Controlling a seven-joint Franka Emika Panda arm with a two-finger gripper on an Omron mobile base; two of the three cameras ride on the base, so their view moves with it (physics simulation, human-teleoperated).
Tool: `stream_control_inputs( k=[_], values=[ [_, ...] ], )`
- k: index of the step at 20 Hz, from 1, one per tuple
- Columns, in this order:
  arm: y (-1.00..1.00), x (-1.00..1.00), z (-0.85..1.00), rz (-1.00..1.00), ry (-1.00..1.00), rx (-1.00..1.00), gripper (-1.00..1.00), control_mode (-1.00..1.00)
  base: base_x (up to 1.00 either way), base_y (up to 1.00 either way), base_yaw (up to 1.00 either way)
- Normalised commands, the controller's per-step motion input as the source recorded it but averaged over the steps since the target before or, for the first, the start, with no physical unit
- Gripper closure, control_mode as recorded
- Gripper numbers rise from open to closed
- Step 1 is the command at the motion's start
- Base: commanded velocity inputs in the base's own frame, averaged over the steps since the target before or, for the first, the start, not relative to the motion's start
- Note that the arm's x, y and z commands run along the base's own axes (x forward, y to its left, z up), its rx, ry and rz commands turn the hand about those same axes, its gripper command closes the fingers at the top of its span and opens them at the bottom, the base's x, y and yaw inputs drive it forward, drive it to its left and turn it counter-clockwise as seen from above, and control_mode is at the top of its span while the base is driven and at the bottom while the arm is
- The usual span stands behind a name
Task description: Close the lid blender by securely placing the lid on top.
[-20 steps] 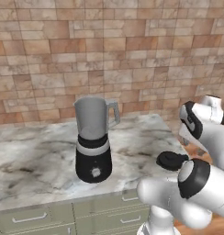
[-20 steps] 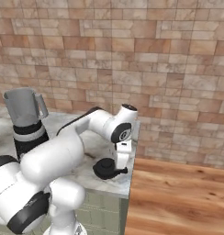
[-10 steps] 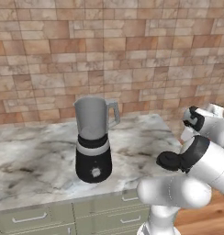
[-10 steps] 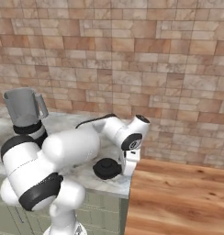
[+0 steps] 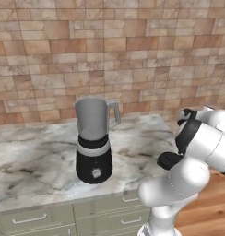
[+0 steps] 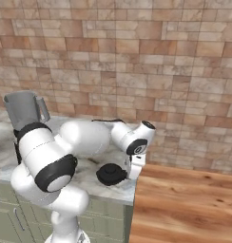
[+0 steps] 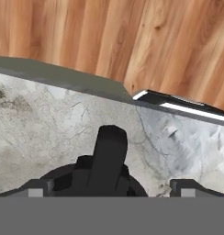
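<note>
So the blender (image 5: pixel 93 140) sits upright on the marble counter (image 5: pixel 36 161), jar on its black base, handle pointing toward the right in the left base view, top open. In the right base view you can just see it (image 6: pixel 24 111) at the far left behind the arm. The lid (image 6: pixel 111 173) is well apart from it, lying flat near the counter's right end close to the front corner, with the wood floor (image 6: pixel 184 204) just past the edge. The gripper (image 6: pixel 134 170) hangs down right beside the lid. From the hand camera, the lid (image 7: pixel 102 172) sits low between the two fingertips (image 7: pixel 38 187), and its tab sticks up toward the counter edge. The fingers look spread wide on either side, not pinching it.
</note>
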Motion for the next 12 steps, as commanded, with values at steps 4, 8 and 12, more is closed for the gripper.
stream_control_inputs(
  k=[4,8,12],
  values=[
    [0.0,0.38,-0.29,-0.05,0.0,0.0,-1.0,-1.0,0.0,0.0,0.0],
    [-0.05,0.09,-0.36,-0.1,0.0,0.0,-1.0,-1.0,0.0,0.0,0.0],
    [0.0,-0.21,-0.22,-0.1,0.0,0.0,-1.0,-1.0,0.0,0.0,0.0]
  ],
)
